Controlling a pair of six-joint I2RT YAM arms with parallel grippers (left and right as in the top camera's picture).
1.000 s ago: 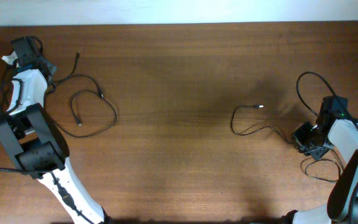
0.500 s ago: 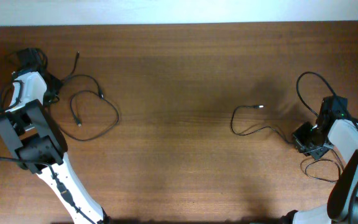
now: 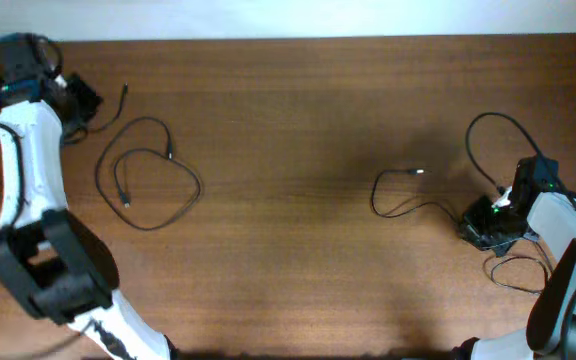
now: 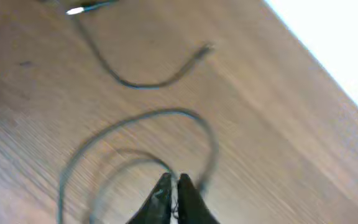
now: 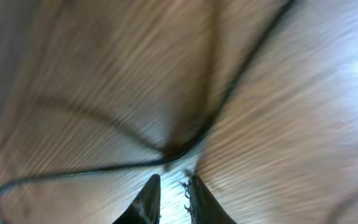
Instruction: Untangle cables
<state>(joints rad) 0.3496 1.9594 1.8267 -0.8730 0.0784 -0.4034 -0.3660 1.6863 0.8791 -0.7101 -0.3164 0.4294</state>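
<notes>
Thin black cables lie in two groups. On the left, loose loops (image 3: 153, 180) spread out, with a plug end (image 3: 125, 93) near the back edge. My left gripper (image 3: 76, 100) at the far back left is shut on a strand of this cable (image 4: 135, 118), which is pinched between the fingertips (image 4: 178, 186). On the right, another cable (image 3: 398, 205) runs from a shiny plug (image 3: 419, 172) to my right gripper (image 3: 478, 222). In the right wrist view that cable (image 5: 222, 106) crosses just ahead of the slightly parted fingertips (image 5: 174, 183), with nothing between them.
A further thin black loop (image 3: 493, 130) arcs behind the right arm and more cord (image 3: 513, 275) lies by its base. The table's back edge meets a white wall (image 3: 288, 18). A loose curved strand (image 4: 142, 78) lies ahead of the left gripper.
The left arm swung up toward the back left corner, dragging the left loops slightly rightward and reshaping them. The right gripper shifted a little left and the loop behind it moved.
</notes>
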